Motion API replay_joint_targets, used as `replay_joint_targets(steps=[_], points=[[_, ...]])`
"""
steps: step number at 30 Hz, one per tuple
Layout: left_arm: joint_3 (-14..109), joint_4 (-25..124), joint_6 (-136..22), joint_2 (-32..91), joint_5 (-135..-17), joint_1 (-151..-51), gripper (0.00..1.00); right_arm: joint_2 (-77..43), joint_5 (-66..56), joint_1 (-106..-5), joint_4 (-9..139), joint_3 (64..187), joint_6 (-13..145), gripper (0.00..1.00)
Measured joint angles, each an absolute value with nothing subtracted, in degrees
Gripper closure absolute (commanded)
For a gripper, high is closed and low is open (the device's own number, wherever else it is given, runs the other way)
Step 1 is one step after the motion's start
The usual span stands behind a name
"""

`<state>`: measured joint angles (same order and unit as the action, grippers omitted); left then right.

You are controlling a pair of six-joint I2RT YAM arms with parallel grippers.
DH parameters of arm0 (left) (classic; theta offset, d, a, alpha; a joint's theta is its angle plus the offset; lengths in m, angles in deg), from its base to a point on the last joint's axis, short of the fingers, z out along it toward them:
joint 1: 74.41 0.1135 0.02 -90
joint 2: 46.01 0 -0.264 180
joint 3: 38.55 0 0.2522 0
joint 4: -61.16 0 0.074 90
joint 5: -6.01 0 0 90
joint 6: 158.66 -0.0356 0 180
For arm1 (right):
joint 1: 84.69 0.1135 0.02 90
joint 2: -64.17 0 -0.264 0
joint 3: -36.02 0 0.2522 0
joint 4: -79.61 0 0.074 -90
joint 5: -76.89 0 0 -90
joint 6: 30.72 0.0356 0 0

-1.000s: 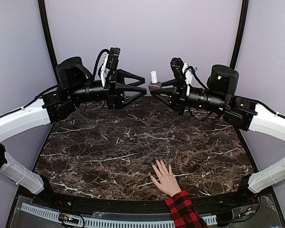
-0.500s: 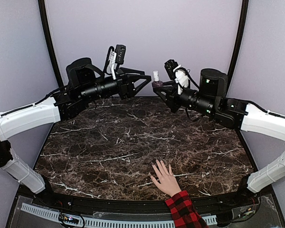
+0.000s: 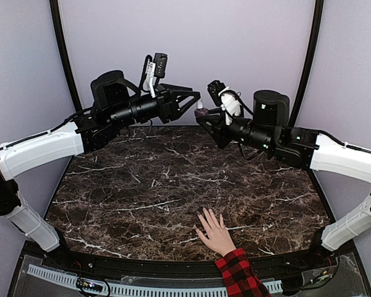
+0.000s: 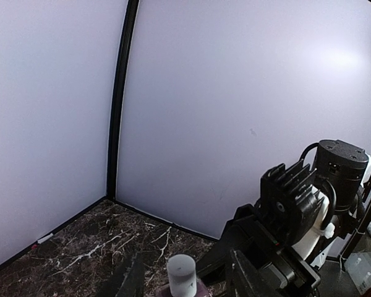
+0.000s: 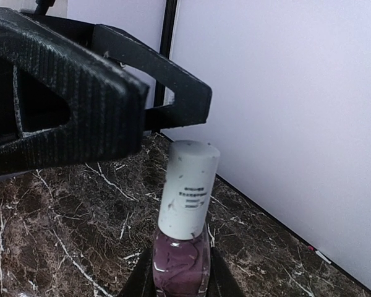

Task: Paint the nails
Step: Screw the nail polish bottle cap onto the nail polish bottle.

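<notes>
We see right gripper (image 3: 202,115) pinching nail polish bottle (image 5: 180,257) upright, upper centre, so left gripper (image 4: 184,282), jaws spread flanking white cap (image 5: 189,185), can likely unscrew it. Nails (image 3: 205,215) on hand (image 3: 215,234) lying flat, bottom centre, well apart from the 2 arms.

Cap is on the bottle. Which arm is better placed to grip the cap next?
Left. The left gripper is open around the white cap, a finger on each side with gaps showing. The right gripper is shut on the bottle, holding it upright, so it is not free.
</notes>
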<state>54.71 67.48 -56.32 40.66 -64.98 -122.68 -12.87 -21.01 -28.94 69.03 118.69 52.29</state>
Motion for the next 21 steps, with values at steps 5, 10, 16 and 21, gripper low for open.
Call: replay_joint_targets(steps=[5,10,16,21], points=[[54.89,67.44,-56.12,41.45,-65.00,-122.68,0.53,-13.13,-21.80,-28.57,68.95,118.77,52.25,1.00],[54.91,67.15,-56.10,42.72,-65.18,-122.68,0.56,-13.24,-22.13,-28.37,68.84,118.79,52.05,1.00],[55.00,67.02,-55.86,43.42,-65.07,-122.68,0.79,-13.26,-22.19,-28.35,68.79,118.79,51.81,1.00],[55.11,67.02,-55.95,43.42,-64.92,-122.71,0.90,-13.43,-22.41,-28.35,68.73,118.86,51.62,1.00]])
